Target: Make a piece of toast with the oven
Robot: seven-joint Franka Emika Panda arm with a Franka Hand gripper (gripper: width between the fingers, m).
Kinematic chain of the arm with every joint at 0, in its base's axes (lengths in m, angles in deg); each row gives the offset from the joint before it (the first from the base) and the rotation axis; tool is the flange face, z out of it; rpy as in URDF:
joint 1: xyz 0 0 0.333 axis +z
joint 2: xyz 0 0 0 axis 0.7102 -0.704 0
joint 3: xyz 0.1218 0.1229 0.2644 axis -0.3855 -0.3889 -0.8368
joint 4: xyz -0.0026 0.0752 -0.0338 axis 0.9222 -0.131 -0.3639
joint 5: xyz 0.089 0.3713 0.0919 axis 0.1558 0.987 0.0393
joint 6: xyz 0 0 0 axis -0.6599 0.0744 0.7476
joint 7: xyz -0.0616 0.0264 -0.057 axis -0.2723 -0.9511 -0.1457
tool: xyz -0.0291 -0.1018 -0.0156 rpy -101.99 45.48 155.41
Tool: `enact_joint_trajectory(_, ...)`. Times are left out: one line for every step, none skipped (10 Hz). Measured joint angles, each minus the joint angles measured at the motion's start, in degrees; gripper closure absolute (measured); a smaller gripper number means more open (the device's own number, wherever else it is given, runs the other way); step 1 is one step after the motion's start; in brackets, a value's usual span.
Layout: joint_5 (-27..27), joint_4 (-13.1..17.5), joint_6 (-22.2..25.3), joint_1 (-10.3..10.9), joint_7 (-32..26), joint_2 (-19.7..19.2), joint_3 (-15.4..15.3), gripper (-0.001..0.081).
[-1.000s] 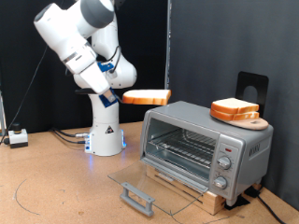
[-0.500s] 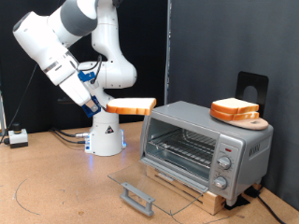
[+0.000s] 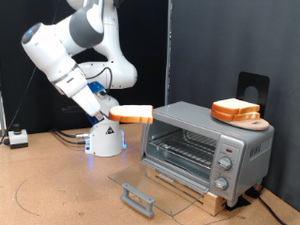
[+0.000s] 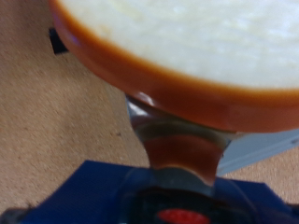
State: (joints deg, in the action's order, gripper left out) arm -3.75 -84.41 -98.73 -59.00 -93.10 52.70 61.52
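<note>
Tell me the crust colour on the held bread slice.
Golden-brown crust around a pale face on the bread slice, clearest in the wrist view.

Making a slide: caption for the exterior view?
Claw holds toast in the air beside the open oven.

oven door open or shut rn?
Open. The oven has its glass door folded down flat, wire rack exposed, nothing on it.

Up close, your wrist view is showing the toast (image 4: 187, 47) blurred and running off the frame's edges, with a finger visible below it. In the exterior view the oven (image 3: 206, 145) is hiding its far side, and its knob markings are too small to read.
</note>
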Motion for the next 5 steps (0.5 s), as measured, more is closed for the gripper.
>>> enact_joint_trajectory(0.0, -1.3, -3.0, 0.0, 0.0, -0.5, -0.1, 0.0346)
enact_joint_trajectory(0.0, -2.2, -5.4, 0.0, 0.0, -1.3, -0.2, 0.0346)
enact_joint_trajectory(0.0, -2.9, -7.5, 0.0, -0.1, -2.4, -0.2, 0.0346)
enact_joint_trajectory(0.2, -3.3, -8.9, 0.0, -0.8, -3.6, -0.2, 0.0346)
enact_joint_trajectory(0.9, -3.4, -9.9, 0.1, -1.8, -4.6, -0.2, 0.0346)
